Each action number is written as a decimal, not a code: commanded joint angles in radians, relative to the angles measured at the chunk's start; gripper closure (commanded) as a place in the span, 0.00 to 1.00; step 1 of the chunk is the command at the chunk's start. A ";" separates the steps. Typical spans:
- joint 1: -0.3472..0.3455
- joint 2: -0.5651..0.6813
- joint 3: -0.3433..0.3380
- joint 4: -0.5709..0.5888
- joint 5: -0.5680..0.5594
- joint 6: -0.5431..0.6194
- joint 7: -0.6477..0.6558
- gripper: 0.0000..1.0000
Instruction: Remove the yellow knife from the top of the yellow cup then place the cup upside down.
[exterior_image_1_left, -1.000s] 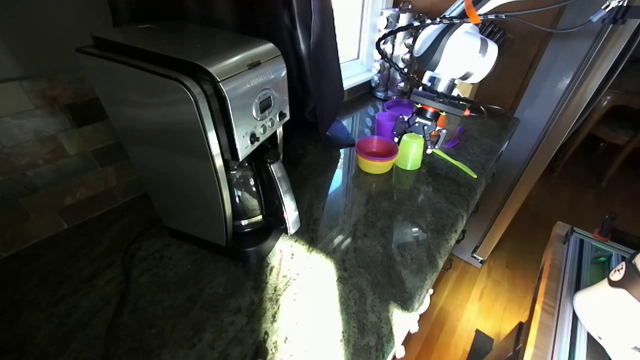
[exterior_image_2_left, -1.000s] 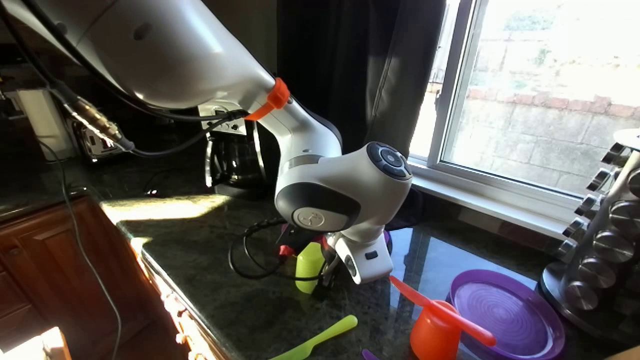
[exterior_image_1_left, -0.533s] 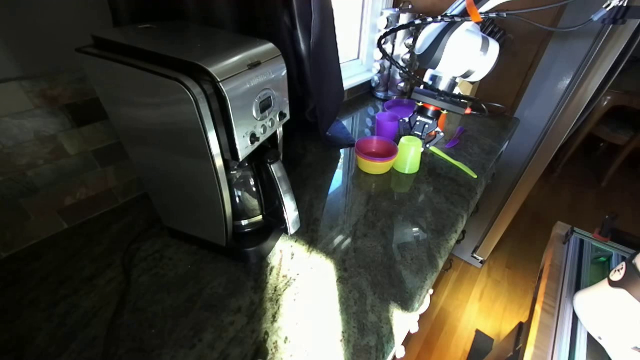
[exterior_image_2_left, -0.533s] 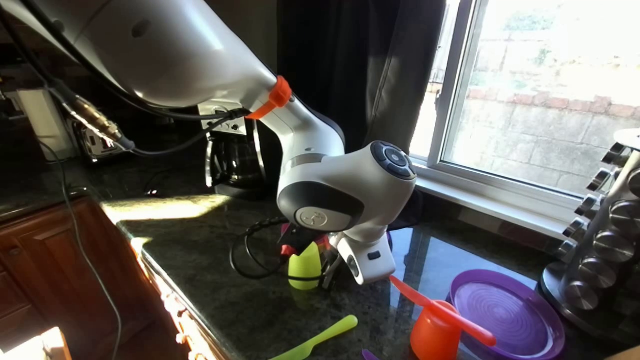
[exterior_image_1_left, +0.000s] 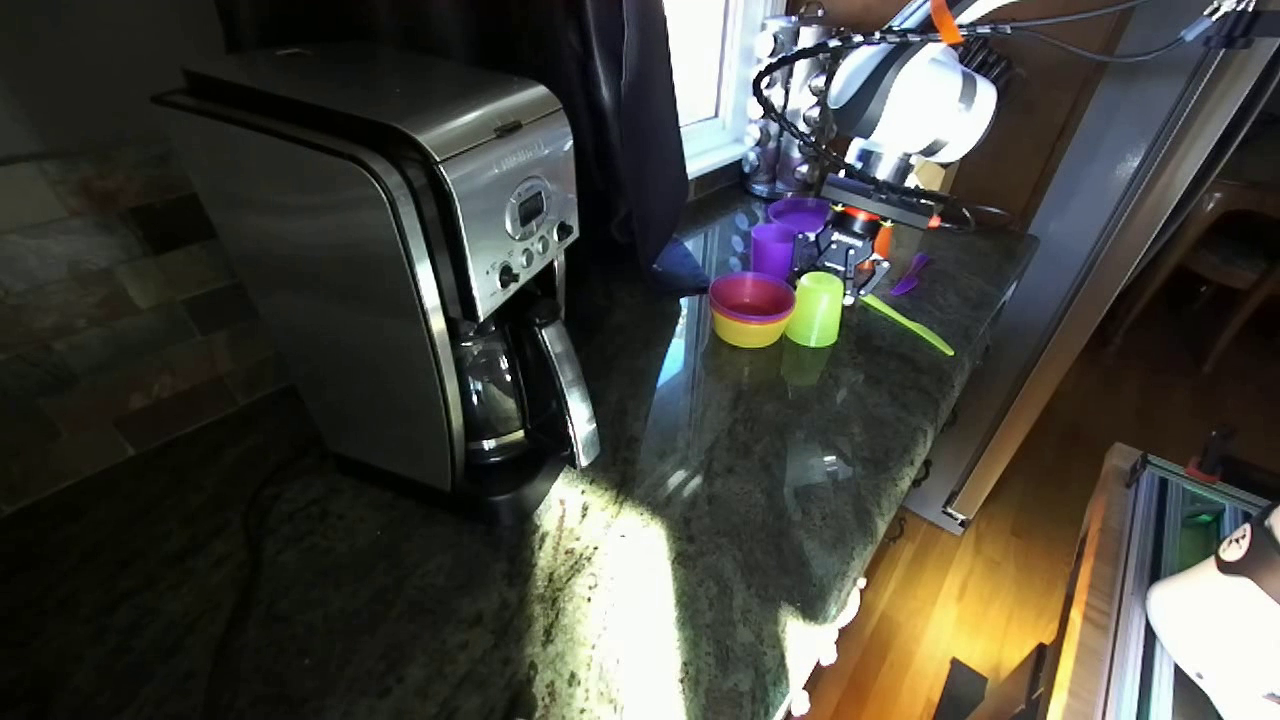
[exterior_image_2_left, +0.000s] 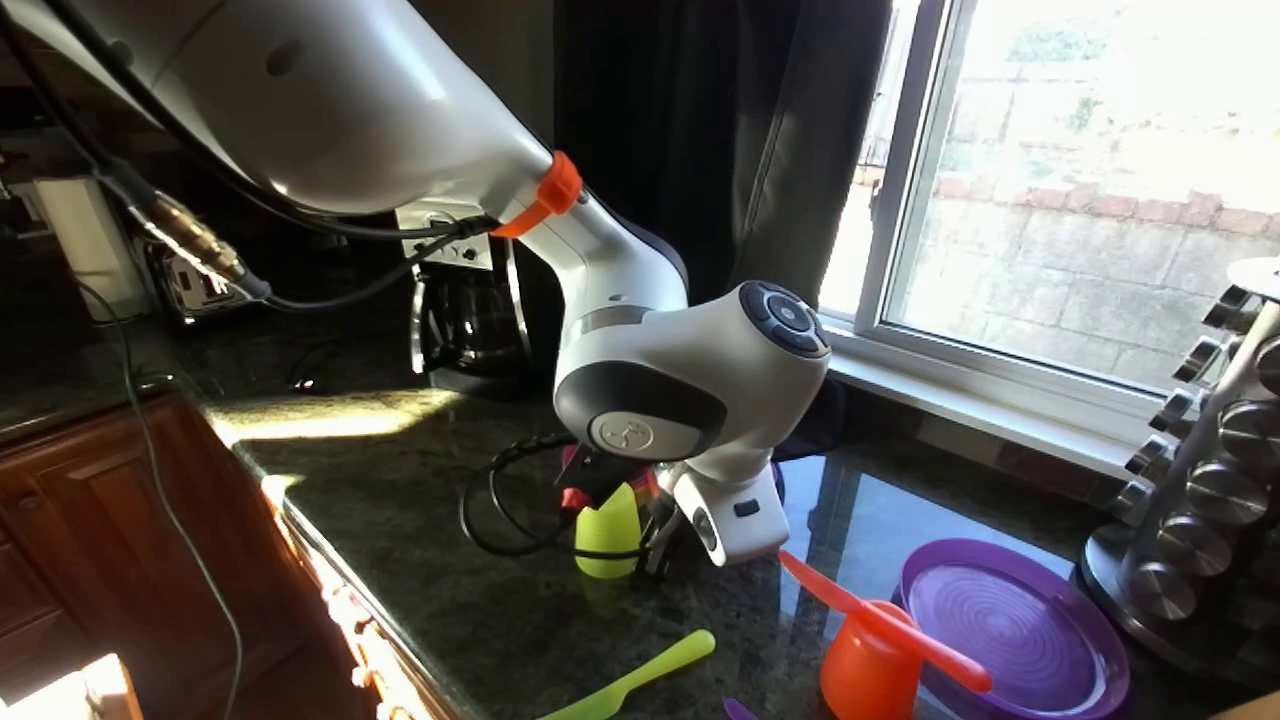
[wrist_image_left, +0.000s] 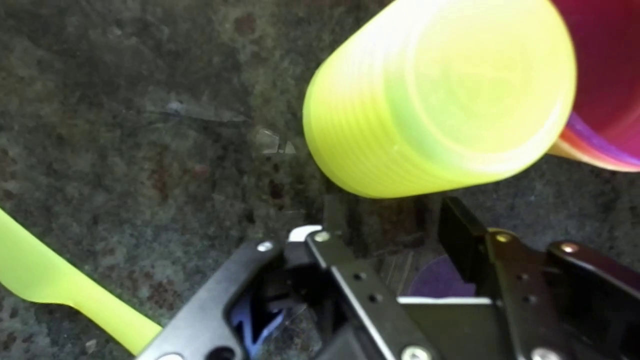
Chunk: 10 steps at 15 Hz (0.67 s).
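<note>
Yellow-green with thin rings, the cup (wrist_image_left: 435, 100) is turned bottom-up on the counter (exterior_image_1_left: 740, 470). In an exterior view, bowls (exterior_image_1_left: 752, 312) are seen just left; the knife (exterior_image_1_left: 910, 325) is laid right, near the edge. Open room is left nearer. Behind the cup, the gripper (wrist_image_left: 382, 227) is spread apart.

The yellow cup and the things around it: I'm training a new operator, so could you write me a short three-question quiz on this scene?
1. True or false: the yellow cup stands upside down.
2. Where is the yellow knife? A) across the cup's top; B) on the counter; C) inside the stacked bowls.
3. In the wrist view, are the jaws open or shut, and is the cup between them?

Key: 1. True. 2. B. 3. Open; the cup is not between them.
</note>
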<state>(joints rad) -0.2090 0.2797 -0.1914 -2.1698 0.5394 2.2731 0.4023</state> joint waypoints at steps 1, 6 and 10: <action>-0.009 0.010 0.007 0.018 0.007 -0.036 -0.019 0.13; -0.008 0.019 0.018 0.030 0.008 -0.102 -0.031 0.00; -0.007 0.031 0.021 0.045 0.010 -0.159 -0.035 0.00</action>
<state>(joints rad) -0.2085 0.2848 -0.1744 -2.1585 0.5394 2.1683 0.3845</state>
